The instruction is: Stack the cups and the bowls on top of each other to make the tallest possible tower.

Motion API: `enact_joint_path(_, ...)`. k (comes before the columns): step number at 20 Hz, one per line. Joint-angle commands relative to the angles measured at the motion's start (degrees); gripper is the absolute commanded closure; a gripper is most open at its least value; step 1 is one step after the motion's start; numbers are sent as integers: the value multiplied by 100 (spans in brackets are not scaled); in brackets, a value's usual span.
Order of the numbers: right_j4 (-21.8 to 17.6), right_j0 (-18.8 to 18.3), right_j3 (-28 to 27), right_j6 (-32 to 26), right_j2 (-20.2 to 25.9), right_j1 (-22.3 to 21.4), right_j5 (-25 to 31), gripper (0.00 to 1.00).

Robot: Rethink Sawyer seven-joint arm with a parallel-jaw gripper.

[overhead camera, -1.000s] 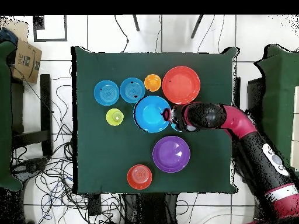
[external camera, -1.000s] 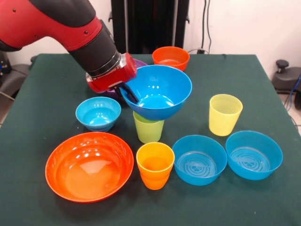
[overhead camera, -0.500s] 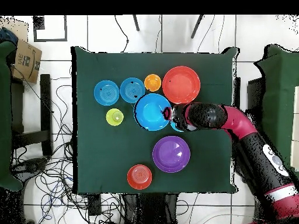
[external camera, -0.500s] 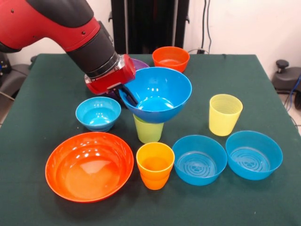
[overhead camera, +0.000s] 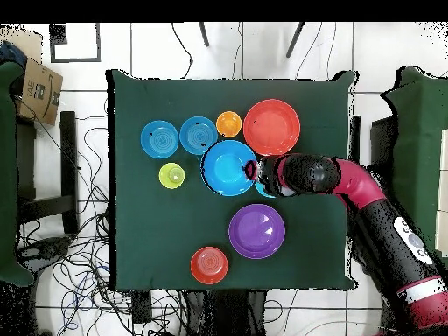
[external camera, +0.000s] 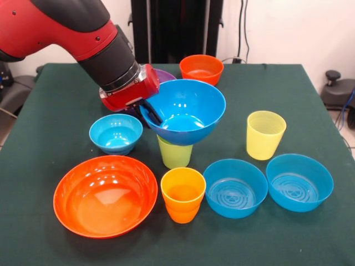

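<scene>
A dark green surface (external camera: 50,122) fills both views, set before a white wall with cables trailing around it. At its middle the large blue bowl (external camera: 184,110) sits on the lime green cup (external camera: 175,153), and that pair is the whole of the tower so far. The gripper (external camera: 150,112) is at the bowl's rim, its dark fingers (external camera: 153,113) pinched over the edge, one inside the bowl and one outside, so the bowl is in its hold and has not been let go; it looks roughly level on the cup.

Everything else stands apart from the stack. The large orange bowl (external camera: 105,195) lies at the front, with the orange cup (external camera: 183,194) just beside it and the two medium blue bowls (external camera: 236,187) in a row past that. The pale yellow cup (external camera: 265,134) stands alone to one side, the small blue bowl (external camera: 116,133) is near the gripper, the small orange bowl (external camera: 201,68) is at the far edge, and the large purple bowl (overhead camera: 256,231) shows plainly from overhead.

By my reading, the task is at an early stage: one placement nearly finished, and eight pieces left to add.
</scene>
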Motion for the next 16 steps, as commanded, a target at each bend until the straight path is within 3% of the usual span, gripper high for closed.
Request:
enact_joint_path(1, -273, 75, -58, -1277, -139, 176, 129, 100)
enact_joint_path(16, -328, 178, -27, -1505, -233, -35, 635, 100)
